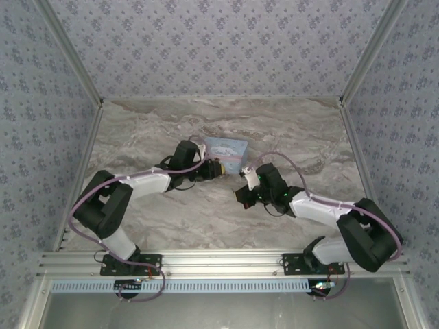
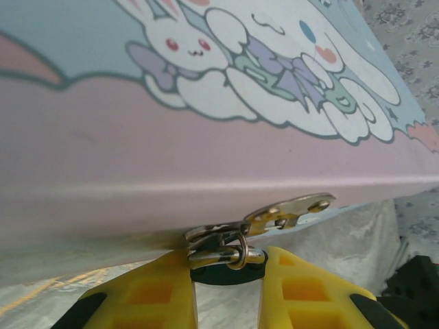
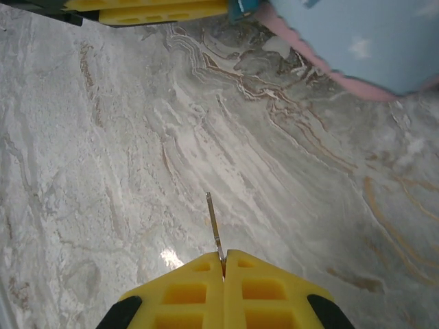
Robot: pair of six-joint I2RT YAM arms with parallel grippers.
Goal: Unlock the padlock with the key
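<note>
While key point(image 3: 214, 223) sits pinched in fully closed right hand point(image 3: 223, 257), blade out over table point(image 3: 103, 171), well apart from lock: not yet inserted. Left hand point(image 2: 228, 264) clamps padlock point(image 2: 226, 275), hanging from tin point(image 2: 206, 137) hasp point(image 2: 288, 209). Remaining: insert, turn, open.

The rectangular tin box point(image 1: 226, 152) is pale blue and pink, printed with white cartoon rabbits. The marble-look desk point(image 1: 206, 212) is veined grey and beige, and the papered walls point(image 1: 206, 41) are blue-grey with small flowers. The blocky fingers point(image 2: 158, 295) are yellow, the tiny padlock point(image 3: 241, 8) blue, the thin metal key point(image 3: 214, 223) silvery.
</note>
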